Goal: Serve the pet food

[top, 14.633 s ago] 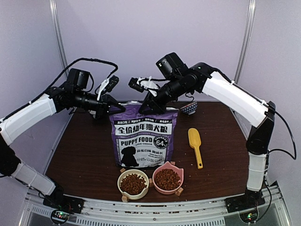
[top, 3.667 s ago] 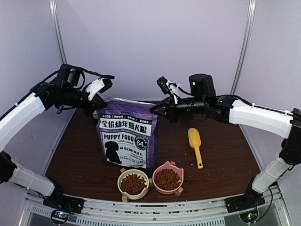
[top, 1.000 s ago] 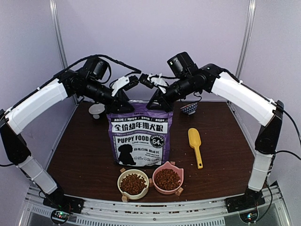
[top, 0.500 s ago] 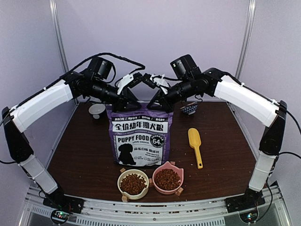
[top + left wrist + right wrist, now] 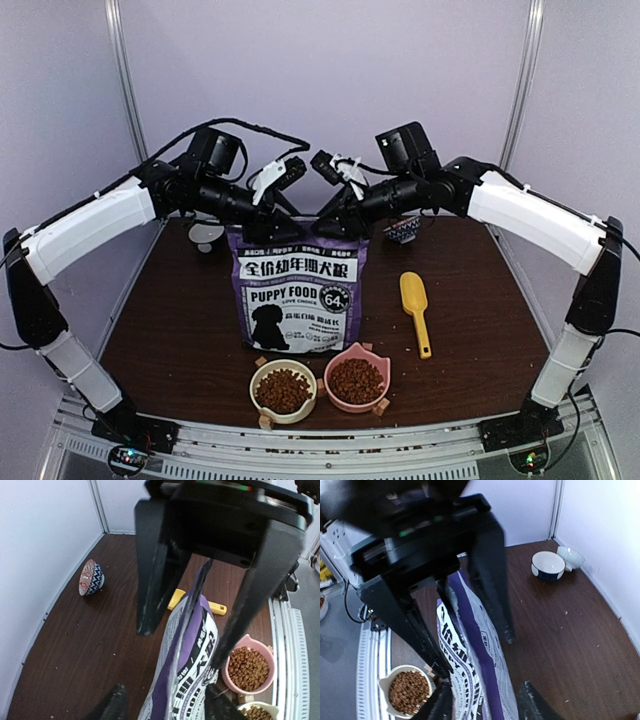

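Kibble (image 5: 283, 390) lies heaped in the cream bowl (image 5: 256, 386) and pink bowl (image 5: 385, 370) at the table's (image 5: 180, 320) near edge; any inside the bag (image 5: 300, 290) is hidden; the bag stands upright, print facing the arm bases; left gripper (image 5: 179, 647) and right gripper (image 5: 475, 655) straddle its top edge, fingers parted, grasping nothing.

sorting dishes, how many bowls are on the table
5: cream bowl and pink bowl at the near edge, patterned bowl back right, dark bowl and pale bowl back left. The bag could hide more.
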Robot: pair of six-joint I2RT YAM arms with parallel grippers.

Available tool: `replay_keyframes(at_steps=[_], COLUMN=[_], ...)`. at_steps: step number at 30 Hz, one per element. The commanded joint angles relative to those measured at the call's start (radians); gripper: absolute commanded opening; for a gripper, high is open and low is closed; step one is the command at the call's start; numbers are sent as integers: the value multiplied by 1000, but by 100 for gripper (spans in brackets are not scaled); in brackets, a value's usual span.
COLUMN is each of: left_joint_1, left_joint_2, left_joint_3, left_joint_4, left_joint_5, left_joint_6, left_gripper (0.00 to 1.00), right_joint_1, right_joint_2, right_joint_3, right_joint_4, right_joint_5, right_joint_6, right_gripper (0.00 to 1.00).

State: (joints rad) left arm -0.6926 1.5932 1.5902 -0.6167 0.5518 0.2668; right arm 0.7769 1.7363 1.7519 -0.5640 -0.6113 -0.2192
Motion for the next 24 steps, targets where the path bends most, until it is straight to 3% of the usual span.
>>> replay_keyframes(at_steps=[1,5,9,16,24], left_joint_1=[-9,-6,11,183,498], left_joint_2=[-80,-164,-221,-331,-450], left_joint_3=[-64,-118,-118,-233,-538], left_joint_4=[133,239,260,303,343], left_joint_5=[-55,-113,-195,-360,-521], left_joint_6=[-72,-140,-229,-396,-523], left_gripper=[62,77,86,91,92], right_joint_1=[-20,-57,-88,-165,-394], right_joint_2=[-111,-191,-249,-339,-486], right_joint_3=[-89,-166,-213,-296,-605], right_joint_4=[193,307,322,223,261], right_joint_5=[-42,-12,56,344,524], right_joint_6=[95,248,327,394,511], right_gripper=[54,84,96,98,99])
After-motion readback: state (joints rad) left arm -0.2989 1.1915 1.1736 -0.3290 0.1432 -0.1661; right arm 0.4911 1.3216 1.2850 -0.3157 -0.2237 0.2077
